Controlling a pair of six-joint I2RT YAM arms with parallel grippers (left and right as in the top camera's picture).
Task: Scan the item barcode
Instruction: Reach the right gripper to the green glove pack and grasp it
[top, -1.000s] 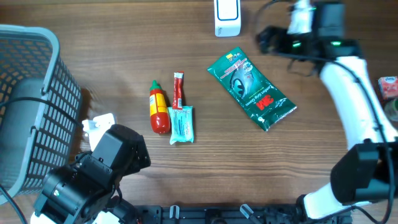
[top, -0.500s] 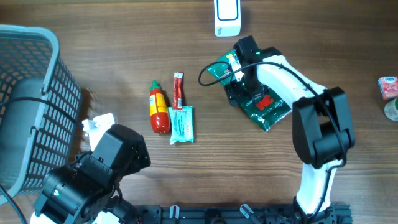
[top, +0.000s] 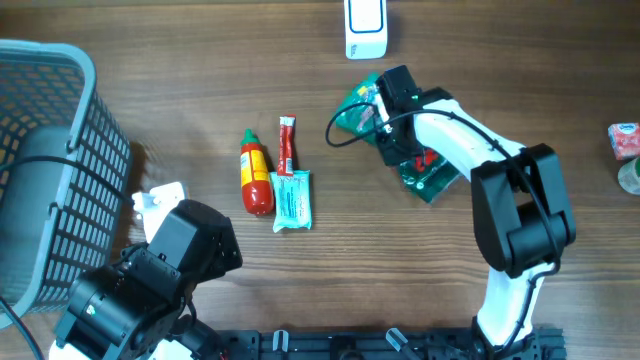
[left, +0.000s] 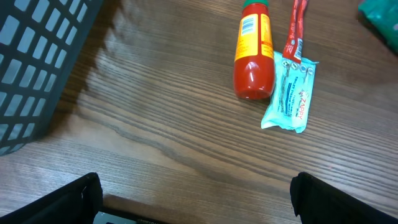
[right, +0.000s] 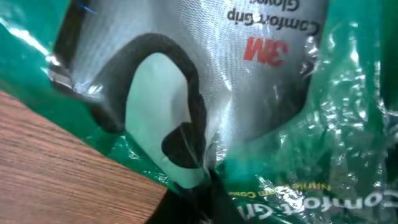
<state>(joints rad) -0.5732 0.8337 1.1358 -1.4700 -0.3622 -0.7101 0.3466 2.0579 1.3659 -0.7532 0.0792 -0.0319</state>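
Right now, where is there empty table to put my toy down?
Bare wood lies between the basket and the red bottle, and between the teal sachet and the green packet. It's crowded where bottle, red stick and sachet lie together.

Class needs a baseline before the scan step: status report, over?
Right gripper shut on green 3M glove packet. Left gripper open, empty. Nothing between packet and white device at far edge.

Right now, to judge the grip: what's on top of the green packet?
The right tool sits on the packet, shut on its crumpled film. The arm covers the packet's middle from overhead, so the print there is hidden.
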